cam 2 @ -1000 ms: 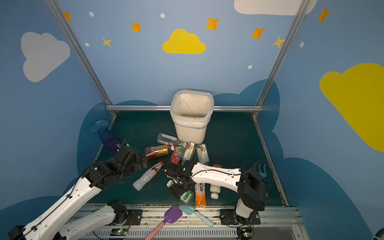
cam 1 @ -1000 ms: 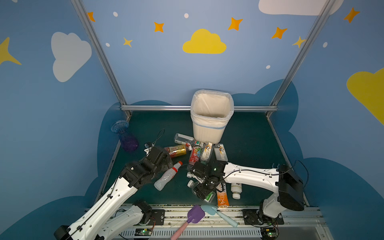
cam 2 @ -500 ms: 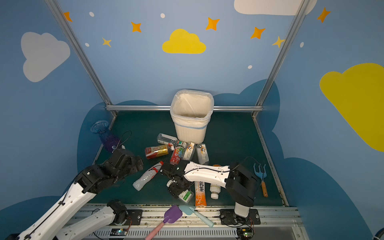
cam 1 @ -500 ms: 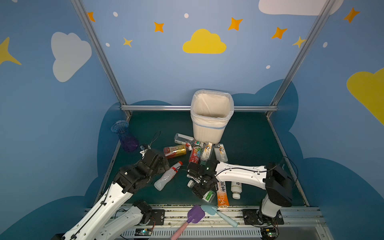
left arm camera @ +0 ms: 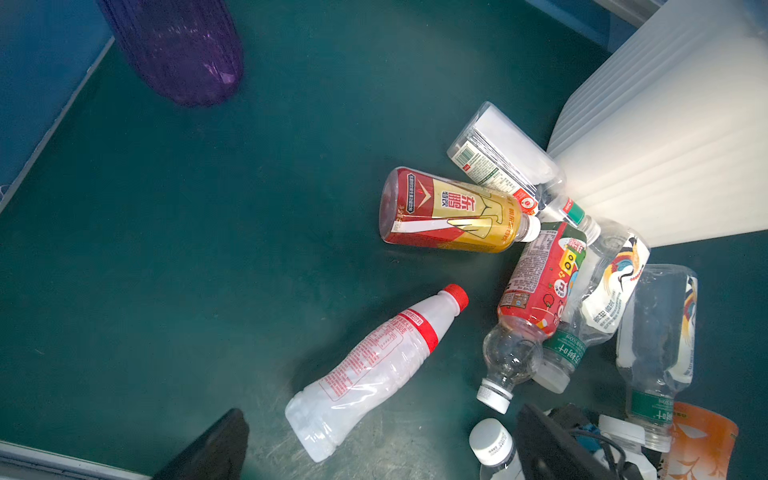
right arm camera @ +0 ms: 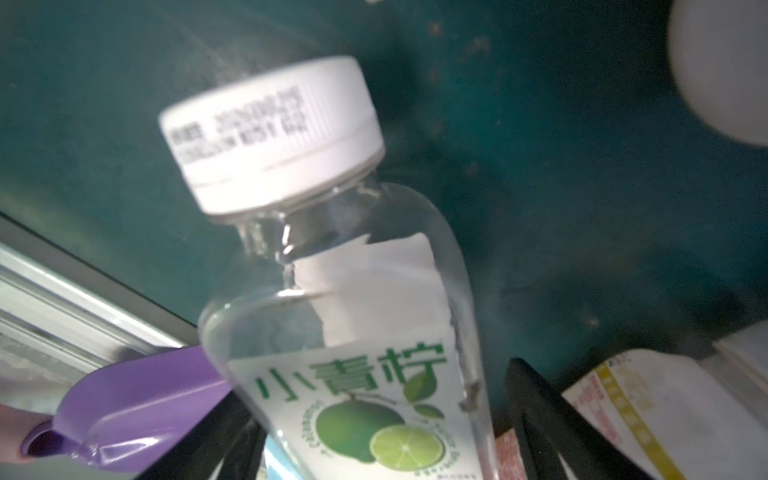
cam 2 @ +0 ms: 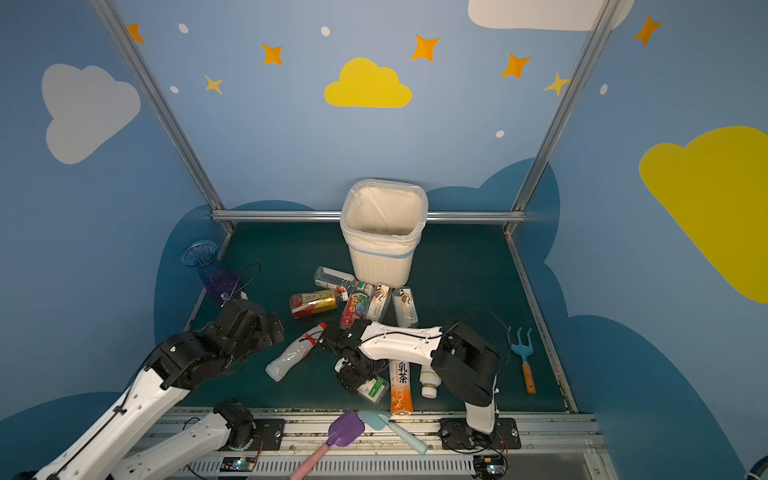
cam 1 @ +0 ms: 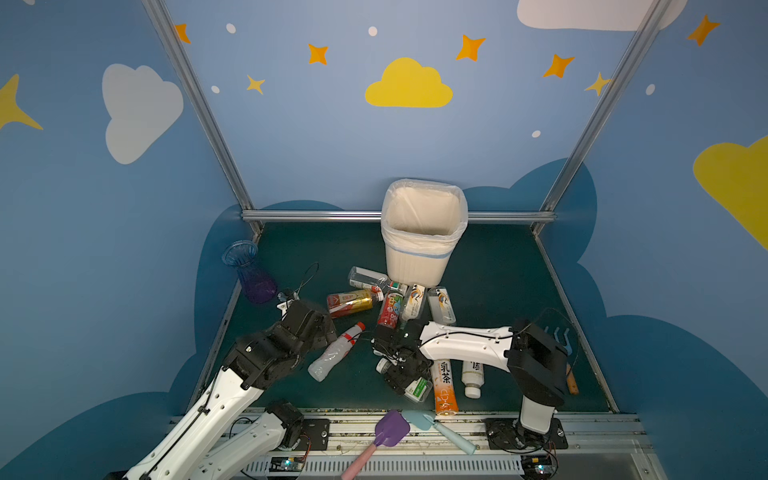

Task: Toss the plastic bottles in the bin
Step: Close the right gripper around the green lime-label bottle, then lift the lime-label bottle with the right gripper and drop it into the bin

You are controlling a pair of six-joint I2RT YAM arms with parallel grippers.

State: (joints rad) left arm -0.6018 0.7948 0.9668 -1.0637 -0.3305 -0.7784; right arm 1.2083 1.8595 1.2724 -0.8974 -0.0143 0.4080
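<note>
Left gripper (cam 1: 322, 330): jaws spread wide, empty, left-front of bin (cam 1: 417, 266).
Right gripper (cam 1: 409, 380): jaws open around lime-label bottle (right arm camera: 357, 374), not yet clamped, front of bin.
Loose bottles (cam 1: 390, 309): clustered at bin's base.

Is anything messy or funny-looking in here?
Yes. The bottles lie tipped over in a jumble on the green mat in front of the bin, and none shows inside it. The red-capped bottle looks squashed near its base. The purple shovel lies across the front rail, off the mat.
</note>
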